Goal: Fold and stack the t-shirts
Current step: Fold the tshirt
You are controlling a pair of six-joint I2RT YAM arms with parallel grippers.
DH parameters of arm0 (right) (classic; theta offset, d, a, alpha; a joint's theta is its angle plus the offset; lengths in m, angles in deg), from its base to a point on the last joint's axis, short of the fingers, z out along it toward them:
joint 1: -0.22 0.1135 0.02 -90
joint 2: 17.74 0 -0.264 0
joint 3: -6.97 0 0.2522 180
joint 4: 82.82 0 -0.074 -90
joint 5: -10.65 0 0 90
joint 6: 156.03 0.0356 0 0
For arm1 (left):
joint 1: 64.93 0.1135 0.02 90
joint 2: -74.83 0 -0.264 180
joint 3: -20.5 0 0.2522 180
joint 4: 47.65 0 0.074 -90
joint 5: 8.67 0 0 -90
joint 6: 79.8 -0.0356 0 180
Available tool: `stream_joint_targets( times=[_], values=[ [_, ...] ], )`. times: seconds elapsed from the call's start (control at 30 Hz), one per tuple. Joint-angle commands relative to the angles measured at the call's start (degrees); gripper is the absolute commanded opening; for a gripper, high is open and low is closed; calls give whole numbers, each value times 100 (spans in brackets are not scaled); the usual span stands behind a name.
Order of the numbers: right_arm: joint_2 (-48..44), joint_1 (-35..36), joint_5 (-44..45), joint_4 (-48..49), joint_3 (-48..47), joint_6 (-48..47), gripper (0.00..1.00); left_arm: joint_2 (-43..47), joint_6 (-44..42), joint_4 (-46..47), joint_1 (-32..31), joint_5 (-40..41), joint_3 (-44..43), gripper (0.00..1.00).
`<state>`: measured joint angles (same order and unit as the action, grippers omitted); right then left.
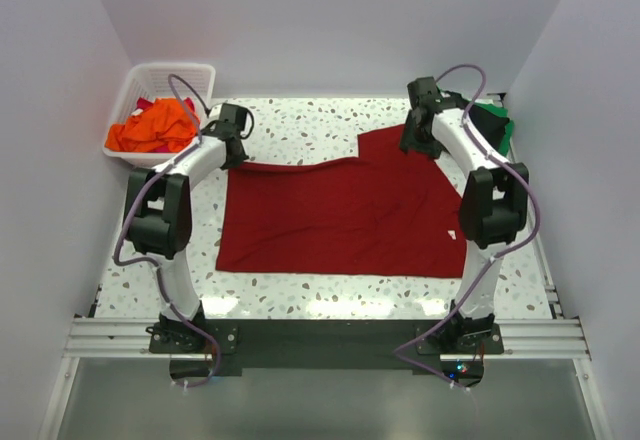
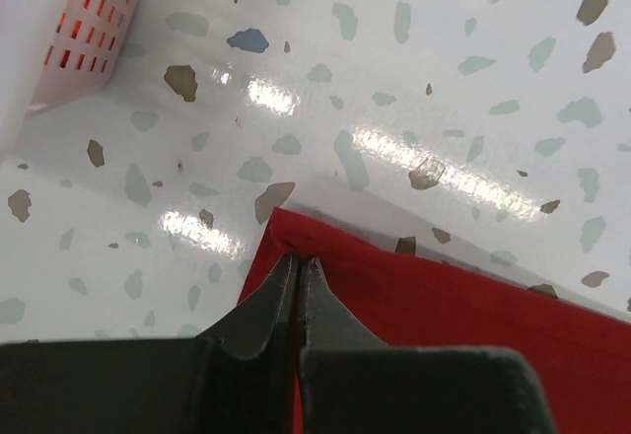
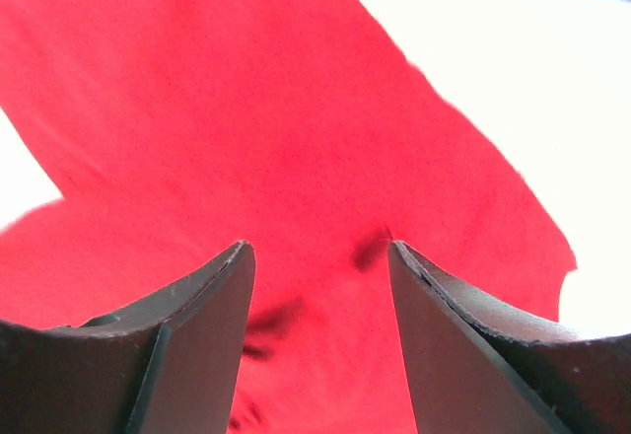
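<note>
While the dark red t-shirt lies spread over the middle of the speckled tabletop, its far-left corner sits pinched in the left fingers — tips pressed together on the cloth edge, which is slightly raised with a shadow under it. Right fingers hang over the shirt's far-right sleeve, spread apart with nothing gripped — red cloth fills the gap below. Cannot tell if they touch the cloth. White slatted basket stands at the far-left corner of the tabletop, with orange t-shirts heaped inside. Green t-shirt lies at the far-right edge, behind the right arm. Near hem of the dark red shirt runs along the near edge, apart from the arm bases.
</note>
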<state>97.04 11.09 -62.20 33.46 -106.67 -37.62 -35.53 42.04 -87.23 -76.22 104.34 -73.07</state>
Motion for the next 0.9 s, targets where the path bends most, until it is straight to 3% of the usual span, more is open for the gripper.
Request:
stream_joint_targets(
  times=[0.0, 0.13, 0.27, 0.5, 0.87],
  values=[
    [790, 20, 421, 188, -1172, -273, 61, 481, -125, 104, 65, -85, 18, 0],
    [1695, -6, 474, 91, -2410, -405, 62, 569, -186, 69, 65, -138, 36, 0],
    [2424, -33, 562, 143, -3002, -528, 61, 613, -239, -1, 65, -244, 36, 0],
    [2532, -59, 667, 1205, -2774, -775, 61, 630, -309, -89, 65, -323, 45, 0],
    [2514, -59, 789, 1708, -2993, -915, 60, 490, -345, -125, 65, -393, -17, 0]
  ],
)
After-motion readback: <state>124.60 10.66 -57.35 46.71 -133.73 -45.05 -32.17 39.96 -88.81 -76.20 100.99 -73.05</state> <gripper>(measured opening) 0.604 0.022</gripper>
